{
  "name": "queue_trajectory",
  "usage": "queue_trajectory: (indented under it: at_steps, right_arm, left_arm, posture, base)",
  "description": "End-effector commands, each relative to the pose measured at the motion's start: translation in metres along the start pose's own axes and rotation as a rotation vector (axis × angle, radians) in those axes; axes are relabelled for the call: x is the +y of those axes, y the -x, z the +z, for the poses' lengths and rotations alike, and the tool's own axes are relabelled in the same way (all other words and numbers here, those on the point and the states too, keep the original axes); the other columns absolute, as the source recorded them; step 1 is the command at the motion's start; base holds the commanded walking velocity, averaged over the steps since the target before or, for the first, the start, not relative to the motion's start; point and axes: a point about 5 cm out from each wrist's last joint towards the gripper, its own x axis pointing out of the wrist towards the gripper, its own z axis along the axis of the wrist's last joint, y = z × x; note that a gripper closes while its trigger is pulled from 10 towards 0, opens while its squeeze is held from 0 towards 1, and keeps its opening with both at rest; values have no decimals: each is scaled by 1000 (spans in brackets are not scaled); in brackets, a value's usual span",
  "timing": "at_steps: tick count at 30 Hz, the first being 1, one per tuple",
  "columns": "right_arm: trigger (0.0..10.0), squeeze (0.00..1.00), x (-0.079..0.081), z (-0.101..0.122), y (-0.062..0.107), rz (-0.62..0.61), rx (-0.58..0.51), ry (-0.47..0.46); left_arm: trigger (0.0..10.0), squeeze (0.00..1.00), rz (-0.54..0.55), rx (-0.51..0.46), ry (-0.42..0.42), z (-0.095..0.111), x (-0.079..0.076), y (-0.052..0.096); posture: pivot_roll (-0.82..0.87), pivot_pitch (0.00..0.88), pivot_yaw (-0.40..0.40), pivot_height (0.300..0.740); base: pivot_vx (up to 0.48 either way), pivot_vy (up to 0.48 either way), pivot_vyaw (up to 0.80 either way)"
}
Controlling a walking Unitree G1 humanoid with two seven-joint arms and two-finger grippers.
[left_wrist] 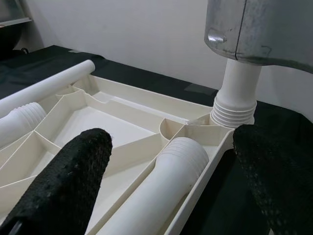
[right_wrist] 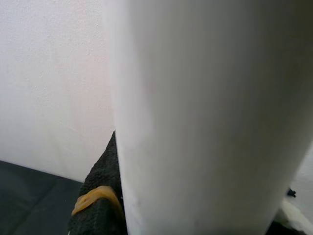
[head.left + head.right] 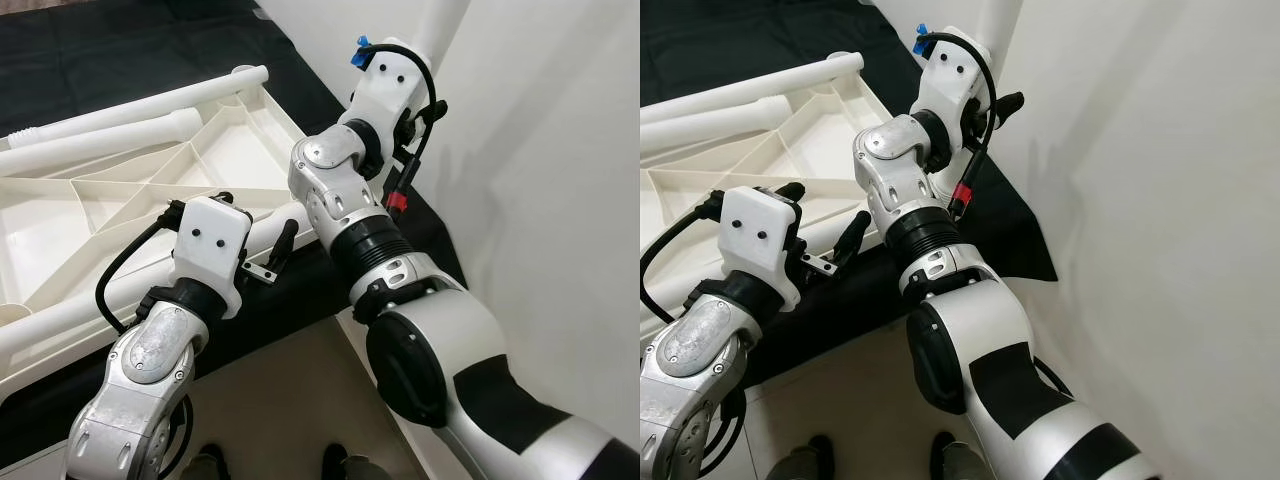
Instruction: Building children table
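The upturned white ribbed plastic children's tabletop [image 3: 120, 200] lies across the left half of the head frame on a black cloth [image 3: 120, 50]; the right claw [image 3: 985, 105], at upper centre, is clamped round an upright white plastic tube leg [image 3: 440, 25] whose threaded foot sits in the corner socket [image 1: 234, 105]. The left claw [image 3: 255, 240], fingers spread wide and empty, hovers near the tabletop's near edge, with two loose white tube legs [image 3: 140, 110] lying lengthwise along the far rim. Judgement: the leg's long axis is vertical, wall close on the right, so turning room is tight.
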Motion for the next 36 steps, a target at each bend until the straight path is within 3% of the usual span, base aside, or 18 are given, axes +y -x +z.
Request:
queue_trajectory:
  at_steps: [1,6,19,35,36]
  right_arm:
    - [10000,0,-11,-52,10,-18,206,161]
    - [10000,0,-13,-58,11,-24,240,198]
    - [10000,0,-7,-45,5,30,251,120]
    - [10000,0,-6,-46,6,40,258,116]
    - [10000,600,-6,-46,6,40,262,113]
  left_arm:
    - [10000,0,-8,-4,5,0,-4,2]
    - [10000,0,-7,-4,6,0,-4,2]
    - [10000,0,-7,-3,9,-1,-5,3]
    - [10000,0,-11,-4,12,-1,-5,3]
    - [10000,0,-10,-4,12,-1,-5,3]
  posture:
    - [60,321,-134,740]
    - [60,320,-134,740]
    - [57,318,-136,740]
    - [58,316,-135,740]
    - [58,316,-135,740]
  base:
    - [0,0,0]
    - [0,0,0]
    - [0,0,0]
    - [0,0,0]
    - [0,0,0]
